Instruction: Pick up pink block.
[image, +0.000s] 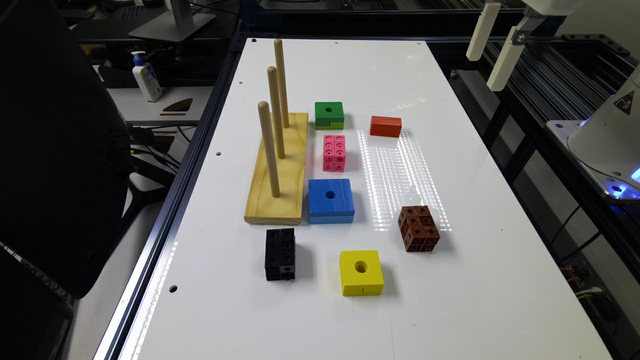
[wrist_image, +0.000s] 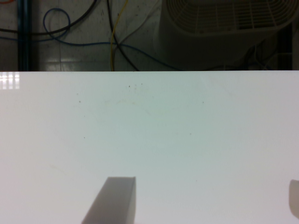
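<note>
Spanning most of the exterior view, a white table (image: 450, 280) is seen carrying all the items. A wooden peg board (image: 280, 172) with three upright dowels is placed toward the exterior view's left. The gripper (image: 492, 47) is held high, off the table's far corner at the exterior view's right, well apart from every block; in the wrist view two pale fingers (wrist_image: 114, 200) are seen widely spread over bare white surface, with nothing between them. A blue block (image: 331, 200) with a round hole is set just beside the board's near end. A yellow block (image: 361, 272) is found nearer the camera, with a brown cube (image: 419, 228) to its right and a black block (image: 280, 253) to its left. A green block (image: 329, 115) and a red block (image: 385, 126) are noted farther back. The pink block (image: 334, 152) is located flat on the table between the green and blue blocks, near the board, touching neither.
</note>
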